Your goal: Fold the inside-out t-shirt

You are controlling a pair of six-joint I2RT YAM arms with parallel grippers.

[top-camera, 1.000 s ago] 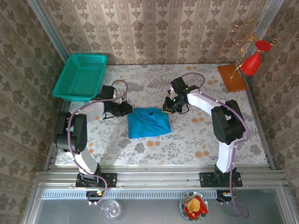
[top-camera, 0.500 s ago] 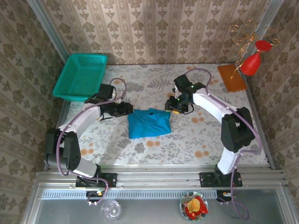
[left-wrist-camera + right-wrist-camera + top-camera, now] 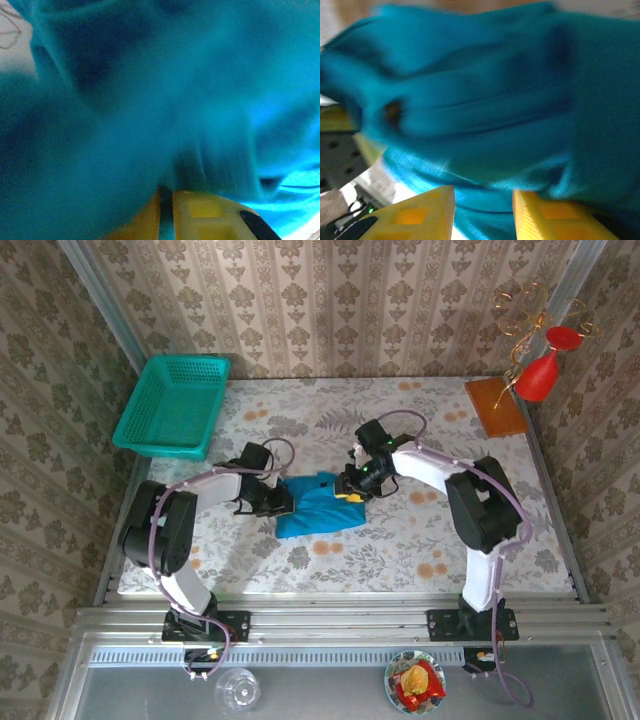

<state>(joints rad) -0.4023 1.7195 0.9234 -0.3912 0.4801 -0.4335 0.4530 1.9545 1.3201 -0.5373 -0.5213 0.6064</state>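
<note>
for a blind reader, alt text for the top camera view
A bunched blue t-shirt lies between the left end effector, at its left edge, and the right end effector, at its upper right corner. A teal basket sits far left.

Saw the t-shirt [image 3: 150, 100] as wrist-view blur. Could not judge closure of left gripper [image 3: 283, 502] or right gripper [image 3: 350, 490], mid-frame overhead.
</note>
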